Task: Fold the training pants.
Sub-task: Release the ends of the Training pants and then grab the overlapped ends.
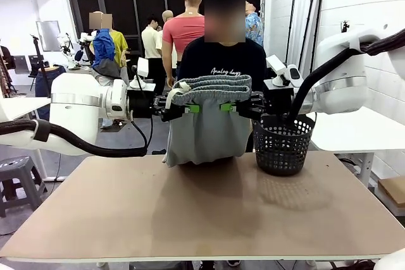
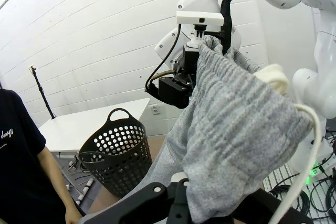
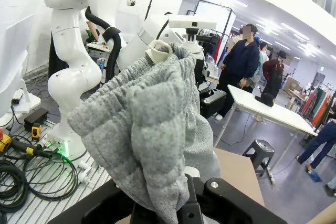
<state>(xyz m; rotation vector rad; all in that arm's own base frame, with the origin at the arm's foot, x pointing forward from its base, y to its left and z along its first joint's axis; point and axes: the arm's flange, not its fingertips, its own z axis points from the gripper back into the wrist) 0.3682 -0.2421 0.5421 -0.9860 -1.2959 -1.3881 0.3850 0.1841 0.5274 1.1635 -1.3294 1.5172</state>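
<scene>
Two grippers pinch the training pants by the waistband and hold them up in the air over the far edge of the table, at about its middle. The left gripper and the right gripper sit close side by side, each pressed together on the gathered grey cloth, with only slivers of their green pads showing below it in the front view.

In both wrist views the bunched cloth drapes over the fingertips and hides where the fingers meet, so the black finger bases at the bottom edge are all that can be seen of each hand. The pants hang down in one bunched panel, so the legs cannot be told apart, and the lower hem reaches the far edge of the table. Whether it rests on the surface or hangs just clear of it cannot be told.

The white drawstring loops off the waistband near the left gripper, its end cut off by the bottom of the left wrist view. The person stands behind the far edge, hidden from the chest down by the hanging cloth. A black basket stands at the far edge toward the right corner, just beside the pants, and its upper rim is partly covered by the right arm.

Both arms reach in level from the sides, wrists turned inward so the grippers point at each other.
</scene>
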